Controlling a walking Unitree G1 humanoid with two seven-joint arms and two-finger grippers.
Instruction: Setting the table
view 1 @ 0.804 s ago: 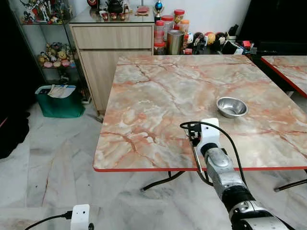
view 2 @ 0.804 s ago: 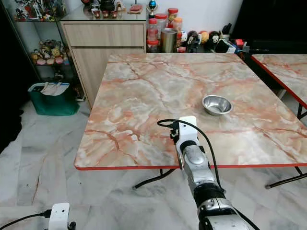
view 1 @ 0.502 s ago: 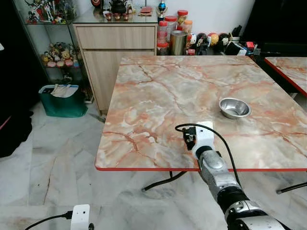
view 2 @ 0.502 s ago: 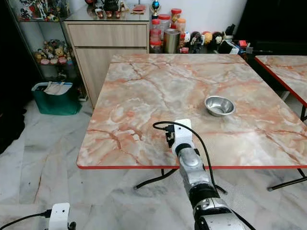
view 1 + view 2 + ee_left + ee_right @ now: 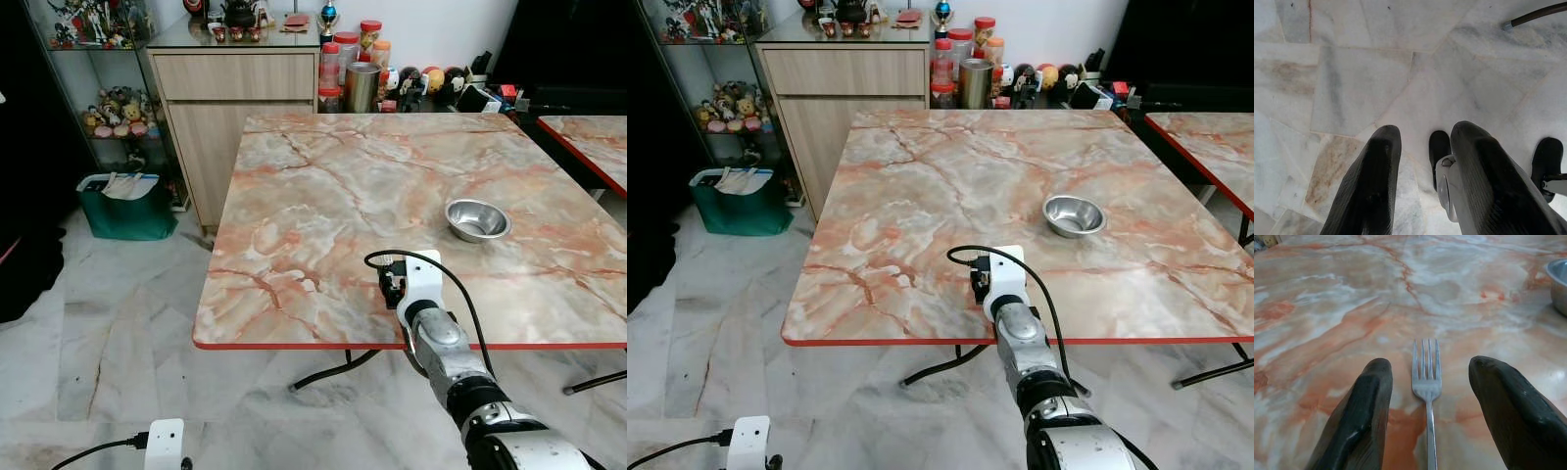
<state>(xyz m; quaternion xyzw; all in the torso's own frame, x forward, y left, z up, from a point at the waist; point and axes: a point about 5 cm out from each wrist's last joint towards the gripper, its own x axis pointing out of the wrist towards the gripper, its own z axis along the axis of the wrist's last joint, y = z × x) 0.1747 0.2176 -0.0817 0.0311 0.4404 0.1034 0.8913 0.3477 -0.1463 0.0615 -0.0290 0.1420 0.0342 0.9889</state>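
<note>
Main risk: the fork (image 5: 1426,382) lies near the table's (image 5: 323,186) front edge, the red-trimmed one closest to the robot. My read is the handle end points back toward that edge, though the right wrist view cuts it off low in the frame, so I can't tell how much of it is on the marble. A careless withdrawal of the right arm, or its cable (image 5: 460,289) dragging across, could nudge the fork off the front edge onto the floor (image 5: 127,323)

Second risk: if the plan is a re-grip, a flat fork on smooth marble will probably skate when the fingertips (image 5: 1371,382) close unevenly. It could spin out of line

Third: placement. The steel bowl (image 5: 477,218) sits toward the table's right edge, well apart from the fork, with bare marble between them. If the setting wants the fork just beside the bowl, this spot looks short of it. That's a judgement, not a measurement

Right gripper (image 5: 1427,377): fingers spread wide, one on each side of the fork's tines and neck, with a visible gap on both sides. Holding nothing, and no visible contact with the fork. It hovers low over the table near the front edge

Left gripper (image 5: 1422,161): arm hangs idle over the marble floor, fingers slightly parted, nothing between them
</note>
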